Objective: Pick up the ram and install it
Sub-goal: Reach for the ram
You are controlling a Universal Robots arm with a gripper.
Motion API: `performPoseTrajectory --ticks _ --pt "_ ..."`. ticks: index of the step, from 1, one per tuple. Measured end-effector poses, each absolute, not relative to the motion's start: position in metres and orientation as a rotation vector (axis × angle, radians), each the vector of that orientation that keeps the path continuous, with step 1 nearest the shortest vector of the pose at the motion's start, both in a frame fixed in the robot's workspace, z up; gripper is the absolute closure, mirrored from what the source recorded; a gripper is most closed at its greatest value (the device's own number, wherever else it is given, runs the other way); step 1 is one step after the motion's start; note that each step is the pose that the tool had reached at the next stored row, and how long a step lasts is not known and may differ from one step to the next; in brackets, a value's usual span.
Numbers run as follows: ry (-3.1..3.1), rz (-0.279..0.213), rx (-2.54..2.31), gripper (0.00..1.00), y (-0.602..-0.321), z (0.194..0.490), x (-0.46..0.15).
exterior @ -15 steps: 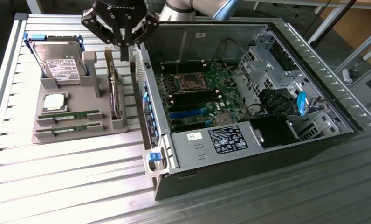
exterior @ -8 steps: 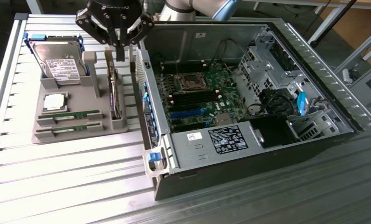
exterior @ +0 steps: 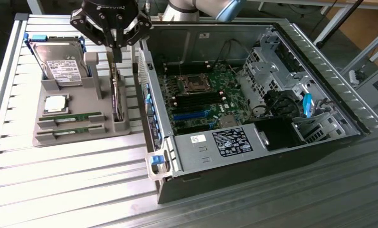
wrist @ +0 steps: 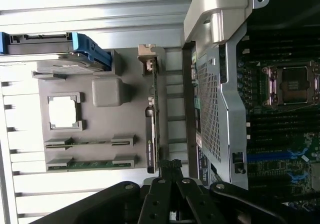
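Grey plastic makes up the holder that we see on the exterior view's left, sitting on a slatted aluminium table. At its far end a silver hard drive stands upright, and nearer to us a square processor chip lies flat in its pocket. Below that, one green ram stick lies in a slot of the holder, with a second ram stick in the slot just beside it; both are untouched. Along the holder's right edge a thin card stands on its edge. Directly above this card hangs the black gripper, its fingers pressed together and gripping nothing that we can make out; we cannot tell whether the tips touch the card's top edge. Further right lies the open computer case, showing us the motherboard with its empty processor socket.
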State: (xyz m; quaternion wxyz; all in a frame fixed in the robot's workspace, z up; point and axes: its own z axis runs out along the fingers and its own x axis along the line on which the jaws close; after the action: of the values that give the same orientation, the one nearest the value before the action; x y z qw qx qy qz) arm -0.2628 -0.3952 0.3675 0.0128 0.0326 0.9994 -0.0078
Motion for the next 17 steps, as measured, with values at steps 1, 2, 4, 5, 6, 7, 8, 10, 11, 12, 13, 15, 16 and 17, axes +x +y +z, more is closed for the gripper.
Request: performPoseTrajectory --ticks 1,2,4,5,6,7,8,10,11,12,13,15,16,17 --pt "3.114 -0.024 0.102 0.90 -0.395 0.368 -0.264" --pt "3.114 -0.024 0.102 0.90 -0.395 0.367 -0.264" --pt "3.114 -0.024 0.102 0.90 -0.395 0.367 -0.267" --pt "3.114 -0.024 0.102 0.90 -0.395 0.367 -0.270" --pt "3.114 -0.025 0.102 0.90 -0.395 0.367 -0.272" --pt "3.114 -0.024 0.102 0.90 -0.395 0.367 -0.274" --pt "3.114 -0.024 0.102 0.90 -0.395 0.367 -0.276" --pt "3.114 -0.024 0.102 0.90 -0.395 0.367 -0.279" --pt "3.114 -0.024 0.102 0.90 -0.395 0.367 -0.280" --pt "3.114 -0.024 0.102 0.90 -0.395 0.367 -0.281" --pt "3.114 -0.024 0.102 0.90 -0.395 0.367 -0.282" --pt "3.114 -0.024 0.102 0.90 -0.395 0.367 -0.285" --pt "3.114 -0.024 0.102 0.90 -0.395 0.367 -0.286" --pt "3.114 -0.024 0.102 0.90 -0.395 0.367 -0.287"
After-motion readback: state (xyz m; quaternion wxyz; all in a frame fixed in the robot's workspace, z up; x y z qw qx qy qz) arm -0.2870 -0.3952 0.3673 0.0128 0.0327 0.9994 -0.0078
